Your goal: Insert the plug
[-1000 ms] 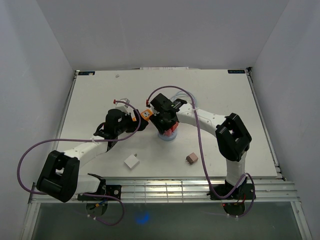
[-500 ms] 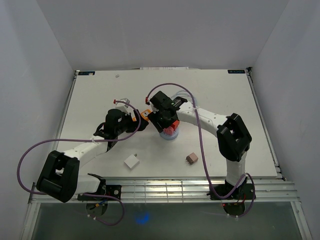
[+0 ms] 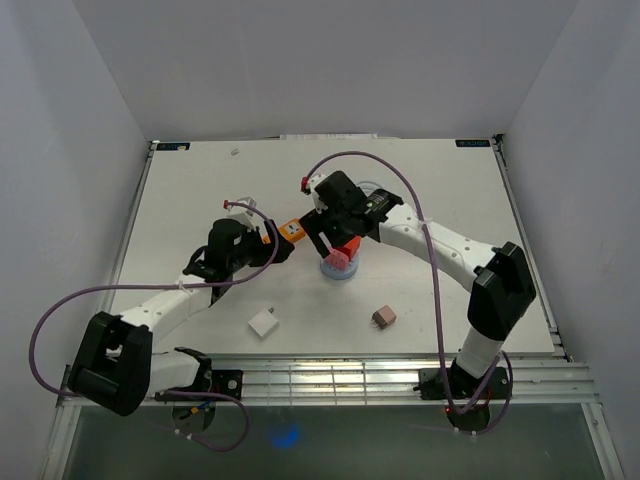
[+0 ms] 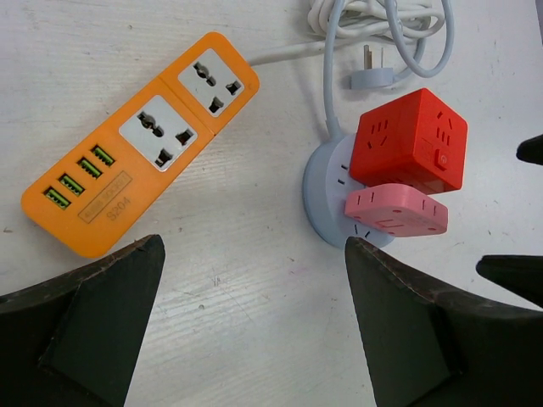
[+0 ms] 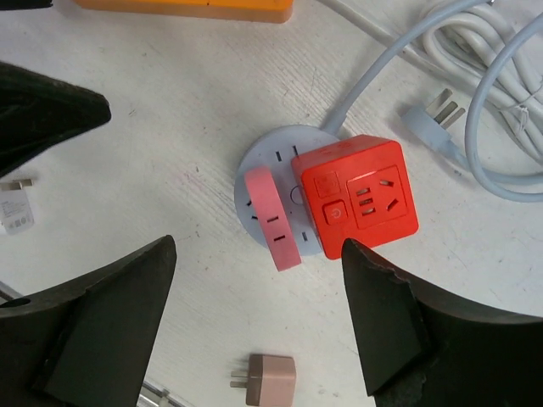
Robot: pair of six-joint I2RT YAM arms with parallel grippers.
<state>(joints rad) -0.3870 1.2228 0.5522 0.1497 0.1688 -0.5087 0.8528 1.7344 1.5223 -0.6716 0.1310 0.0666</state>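
Note:
A round pale-blue socket hub (image 5: pixel 254 170) lies mid-table, also seen as the hub (image 3: pixel 338 270). A red cube adapter (image 5: pixel 356 193) and a flat pink plug (image 5: pixel 273 218) both stand on it, side by side. My right gripper (image 5: pixel 259 246) hovers above them, open, with nothing between its fingers; from above the right gripper (image 3: pixel 335 238) is just behind the hub. My left gripper (image 4: pixel 253 246) is open over bare table, left of the hub (image 4: pixel 327 191) and below the orange power strip (image 4: pixel 140 144). The pink plug (image 4: pixel 395 212) and red cube (image 4: pixel 410 140) show there too.
A brownish loose plug (image 5: pixel 265 379) lies near the front, also seen as the plug (image 3: pixel 383 317). A white charger (image 3: pixel 264 323) lies front left. The hub's white cable (image 5: pixel 484 51) is coiled behind, its own plug (image 5: pixel 428 114) loose on the table.
My right gripper has opened and lifted back off the hub, uncovering the pink plug and red cube. Its elbow swung right. The left arm barely moved.

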